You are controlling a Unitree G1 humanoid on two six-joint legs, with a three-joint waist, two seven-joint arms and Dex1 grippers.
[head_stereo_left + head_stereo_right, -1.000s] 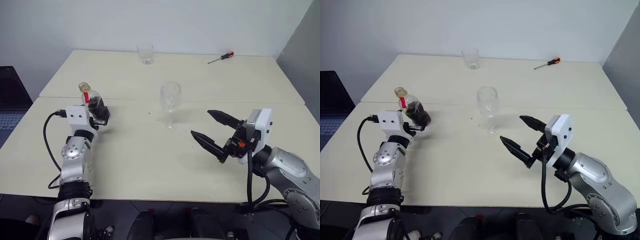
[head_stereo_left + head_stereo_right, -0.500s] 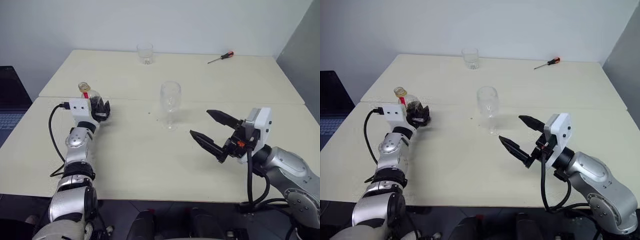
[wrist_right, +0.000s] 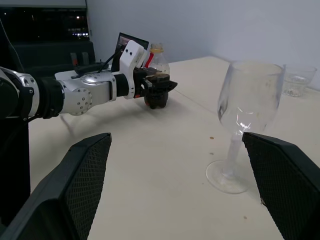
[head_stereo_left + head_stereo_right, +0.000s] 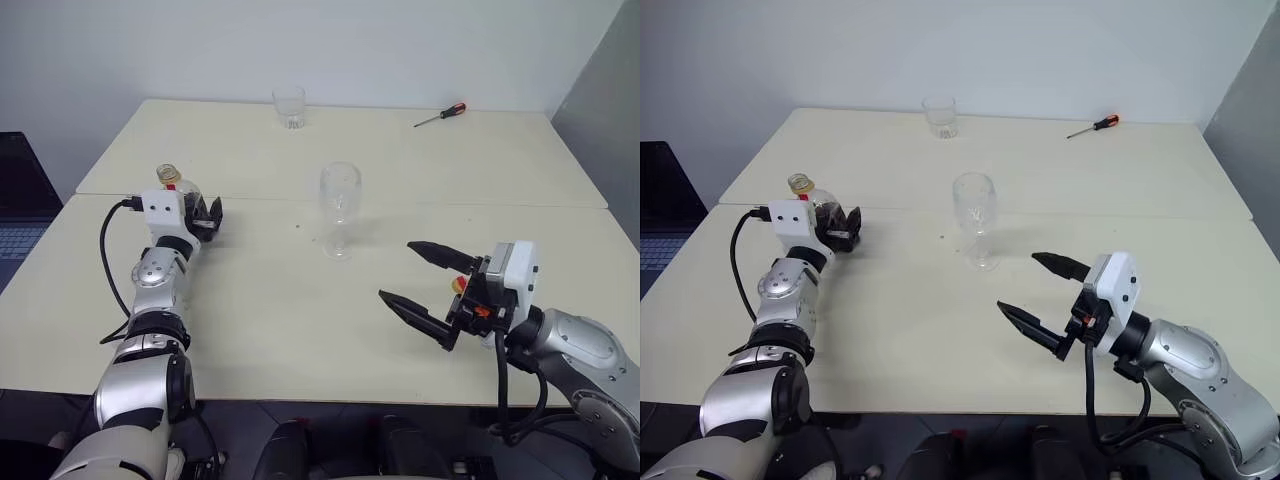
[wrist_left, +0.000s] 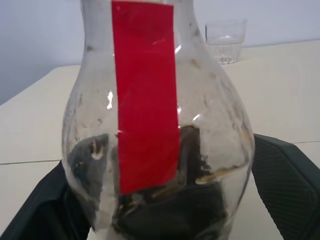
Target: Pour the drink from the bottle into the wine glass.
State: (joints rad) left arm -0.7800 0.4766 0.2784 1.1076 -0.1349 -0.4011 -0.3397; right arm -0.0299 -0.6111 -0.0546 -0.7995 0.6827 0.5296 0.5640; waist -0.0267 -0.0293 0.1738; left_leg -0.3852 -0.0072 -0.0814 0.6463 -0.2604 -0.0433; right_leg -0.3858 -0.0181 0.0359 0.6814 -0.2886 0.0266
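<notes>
Bottle (image 5: 155, 150) flanked by left gripper (image 4: 205, 215) jaws set apart, right gripper (image 4: 425, 285) jaws spread, wine glass (image 4: 340, 205) stood mid tabletop (image 4: 300, 330)

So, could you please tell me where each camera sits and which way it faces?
Left and right eye views: on the head, looking down over the table, both arms showing.
Left wrist view: on the left wrist, facing the bottle between its open fingers.
Right wrist view: on the right wrist, facing the wine glass and the left gripper.
Shared: both wrist views show the bottle and the tumbler.
</notes>
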